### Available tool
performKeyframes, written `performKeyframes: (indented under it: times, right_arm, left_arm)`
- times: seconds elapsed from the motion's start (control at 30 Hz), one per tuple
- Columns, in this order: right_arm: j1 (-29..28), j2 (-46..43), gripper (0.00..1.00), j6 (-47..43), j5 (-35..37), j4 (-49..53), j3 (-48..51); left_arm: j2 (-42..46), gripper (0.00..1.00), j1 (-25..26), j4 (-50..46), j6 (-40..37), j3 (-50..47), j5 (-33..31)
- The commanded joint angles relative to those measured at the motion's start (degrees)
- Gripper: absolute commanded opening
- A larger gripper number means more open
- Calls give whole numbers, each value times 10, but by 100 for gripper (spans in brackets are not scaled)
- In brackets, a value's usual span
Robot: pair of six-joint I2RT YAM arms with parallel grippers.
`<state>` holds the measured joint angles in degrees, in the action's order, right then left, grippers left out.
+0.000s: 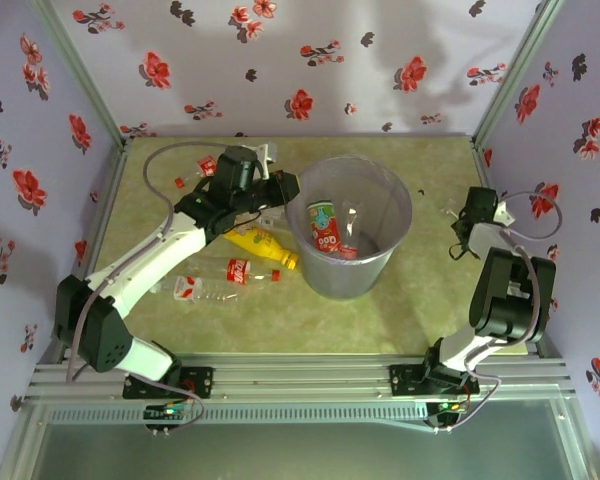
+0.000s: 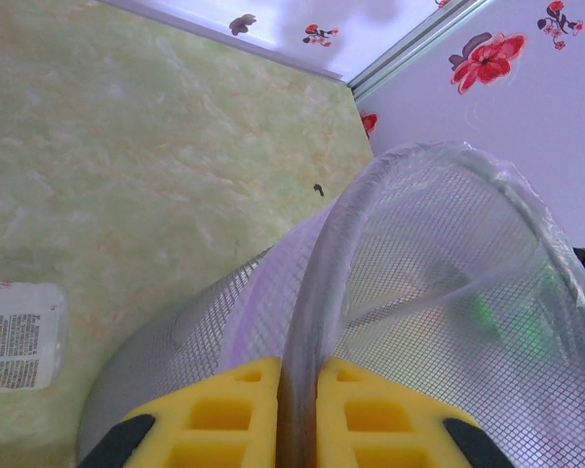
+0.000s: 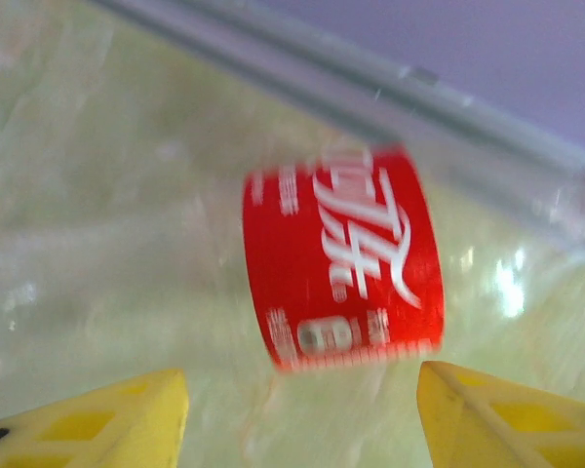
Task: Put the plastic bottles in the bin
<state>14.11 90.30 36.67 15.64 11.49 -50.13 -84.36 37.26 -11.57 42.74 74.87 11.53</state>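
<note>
Left wrist: left tool (image 2: 297, 390) pinches bin (image 2: 336, 244) rim. Right wrist: right tool (image 3: 302, 390) part open, bottle (image 3: 341, 258) between its fingers.

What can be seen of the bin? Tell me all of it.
The bin is a large round wastebasket of grey metal mesh, lined with a clear plastic bag, tapering toward its base. It stands upright on the green marbled table. The left gripper is shut on its rim. A green-and-red-labelled bottle lies inside; a yellow bottle lies beside it.

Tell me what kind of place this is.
Probably a robot test cell: floral-print walls on metal posts, left arm and right arm bolted to an aluminium rail, marbled green table.
</note>
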Motion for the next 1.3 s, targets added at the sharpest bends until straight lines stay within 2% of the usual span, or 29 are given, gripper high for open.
performKeyframes:
  times: [0.0,0.13,0.2,0.3,0.4,0.5,0.6,0.63,0.7,0.83,1.03,1.17,1.27]
  right_arm:
    - [-17,-43,64,19,-80,51,29]
    - [-64,-120,65,15,-133,105,43]
    - [-93,-159,68,-17,-118,151,25]
    - [-107,-185,71,-55,-67,230,-29]
    - [-112,-196,70,-59,-31,223,-54]
    - [-115,-188,67,-21,-16,158,-68]
    - [-120,-158,64,22,31,73,-83]
    - [-119,-140,64,33,75,42,-89]
    - [-114,-91,63,47,119,4,-116]
    - [-83,32,63,89,154,-7,-202]
    - [-42,163,64,110,152,18,-285]
    - [-36,209,64,100,152,36,-299]
    - [-44,203,64,100,145,16,-261]
  left_arm:
    - [7,0,0,-14,-6,-10,-8]
    - [4,0,0,-11,-4,-10,-8]
    - [5,0,1,-11,-4,-10,-8]
    - [4,0,0,-7,-4,-9,-7]
    - [2,0,0,6,2,-15,-4]
    - [1,0,2,15,7,-19,1]
    - [5,0,5,17,8,-23,0]
    - [7,0,4,19,8,-25,0]
    - [11,0,5,20,9,-27,2]
    - [22,0,5,20,9,-33,3]
    - [37,0,5,16,6,-40,4]
    - [42,0,5,12,4,-42,3]
    - [41,0,4,13,4,-42,3]
